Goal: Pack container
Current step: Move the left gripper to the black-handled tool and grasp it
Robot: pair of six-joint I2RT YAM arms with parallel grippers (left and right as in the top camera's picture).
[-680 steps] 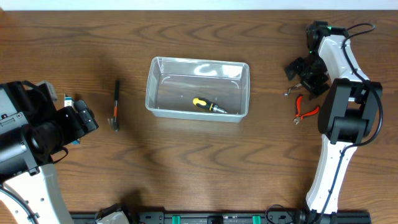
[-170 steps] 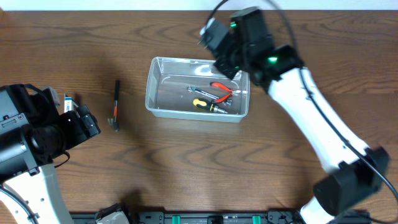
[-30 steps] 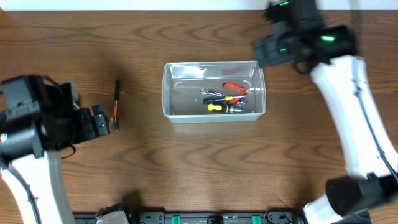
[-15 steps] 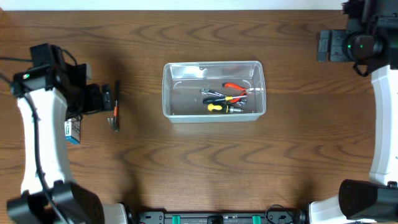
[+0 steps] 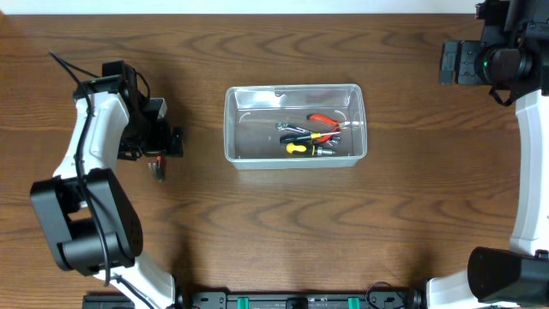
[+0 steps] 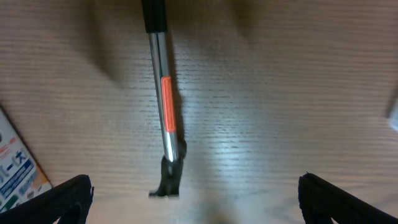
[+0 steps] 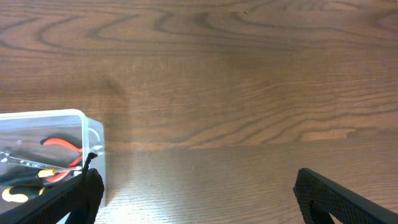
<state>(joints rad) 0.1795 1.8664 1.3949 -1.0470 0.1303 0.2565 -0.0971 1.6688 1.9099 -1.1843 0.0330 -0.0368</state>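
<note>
The container (image 5: 253, 137) sits mid-counter (image 5: 274, 232) holding pliers (image 5: 324, 123) and two screwdrivers (image 5: 309, 149), leaving the hammer (image 6: 166, 118) outside beneath the left pincer (image 6: 199, 205), wide open and empty like the distant right pincer (image 7: 199, 202).

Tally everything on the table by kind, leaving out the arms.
Bin: 1
Pliers: 1
Screwdriver: 2
Grey tool, kind unclear: 1
Hammer: 1
Box: 1
Total: 7
</note>
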